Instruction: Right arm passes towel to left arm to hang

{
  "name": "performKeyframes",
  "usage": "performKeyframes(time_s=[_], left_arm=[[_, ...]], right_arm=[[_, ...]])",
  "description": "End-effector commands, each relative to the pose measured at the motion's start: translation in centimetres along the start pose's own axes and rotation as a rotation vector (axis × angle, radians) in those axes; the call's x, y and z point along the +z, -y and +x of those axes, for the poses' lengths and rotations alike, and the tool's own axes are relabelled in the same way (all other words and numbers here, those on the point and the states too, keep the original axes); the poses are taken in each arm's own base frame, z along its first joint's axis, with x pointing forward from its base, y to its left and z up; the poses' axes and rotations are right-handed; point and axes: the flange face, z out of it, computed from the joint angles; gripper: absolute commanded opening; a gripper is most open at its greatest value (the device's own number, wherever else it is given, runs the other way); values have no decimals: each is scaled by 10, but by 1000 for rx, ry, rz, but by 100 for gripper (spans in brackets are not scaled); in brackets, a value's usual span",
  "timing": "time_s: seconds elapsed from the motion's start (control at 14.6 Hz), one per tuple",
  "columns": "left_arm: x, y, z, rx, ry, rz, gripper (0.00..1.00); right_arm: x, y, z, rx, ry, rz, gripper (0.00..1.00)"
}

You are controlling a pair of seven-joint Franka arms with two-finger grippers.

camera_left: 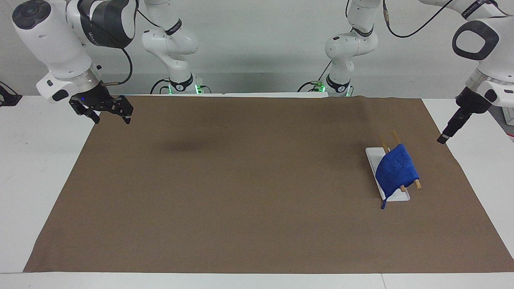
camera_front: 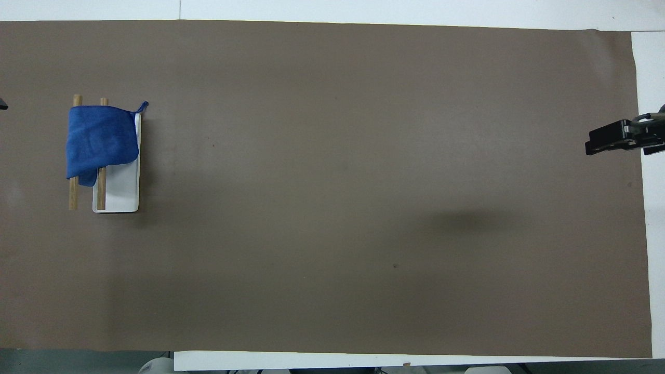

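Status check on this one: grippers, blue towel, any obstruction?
Left gripper off the towel, raised over the mat's edge. Right gripper open, waiting over its own end. Royal-blue microfibre towel draped over the wooden-rail rack. Nothing in the way.
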Motion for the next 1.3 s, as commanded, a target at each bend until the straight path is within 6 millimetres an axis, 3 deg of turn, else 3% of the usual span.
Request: performKeyframes(time_s=[0.0,0.07,0.14,0.34,0.75,1.23], left_arm=[[-20,-46,-37,211,111,108,100],[-29,-63,-59,366,155,156,100],[-36,-66,-69,476,178,194,100],[-49,-75,-92,538,212,201,100],[-29,-73,-97,533,276,149,100],[-36,-76,-90,623,219,127,100]], right_arm=[[-2,0,-2,-15,-1,-8,100],[-2,0,-2,-15,-1,-8,100],[-3,0,-3,-13,-1,-8,100],[-3,-4,-3,-5,-3,1,100],[-2,-1,-5,-12,9,4,100],[-2,0,-5,-14,9,4,100]])
